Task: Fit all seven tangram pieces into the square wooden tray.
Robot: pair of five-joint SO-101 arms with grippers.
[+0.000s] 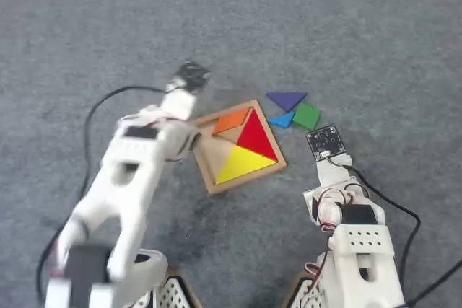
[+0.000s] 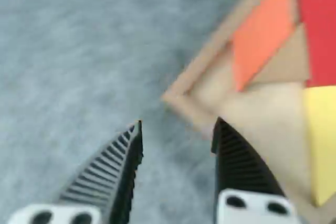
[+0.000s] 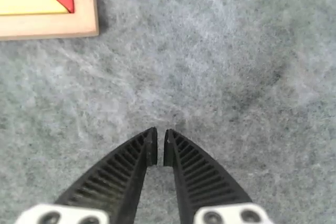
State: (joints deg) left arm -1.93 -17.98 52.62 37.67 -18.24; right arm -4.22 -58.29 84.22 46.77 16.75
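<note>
Orange piece [image 1: 231, 119], red piece [image 1: 256, 138] and yellow piece [image 1: 242, 164] sit in the tray [image 1: 211, 160]. Purple piece [image 1: 286, 99], blue piece [image 1: 281, 119] and green piece [image 1: 307, 115] wait outside on the table [image 1: 375, 55]. Left jaws gape empty; right jaws are closed on nothing.

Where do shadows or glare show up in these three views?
High view: soft, even light; no glare on the red triangle or yellow triangle, only faint shadow on the mat by the tray. Right wrist view: a narrow dark shadow hugs the tray's outer edge. Left wrist view: no hard shadow under the left claw.
</note>
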